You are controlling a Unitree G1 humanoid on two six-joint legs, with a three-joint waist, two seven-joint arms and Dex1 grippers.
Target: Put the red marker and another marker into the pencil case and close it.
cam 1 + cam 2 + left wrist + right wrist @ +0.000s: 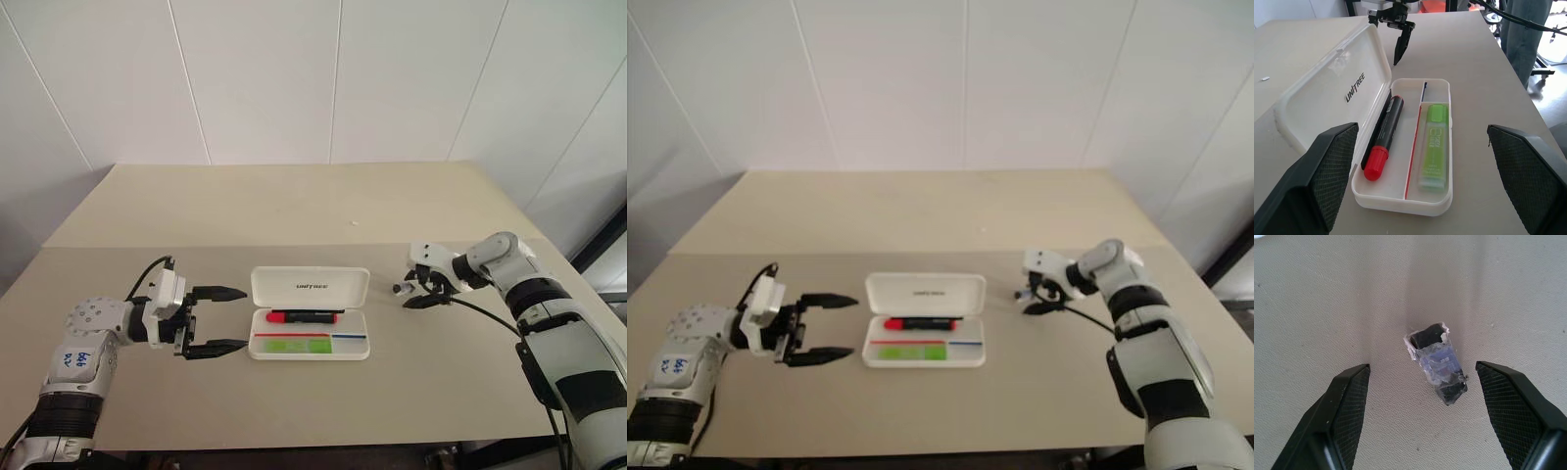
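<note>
While pencil case lies open (both markers inside), hands gape.

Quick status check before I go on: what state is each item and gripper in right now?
pencil case: open, lid up.
red marker: lying in the case, in the compartment next to the lid.
green highlighter: lying in the other compartment.
left gripper: open, holding nothing.
right gripper: open, over a small dark object on the table.
</note>
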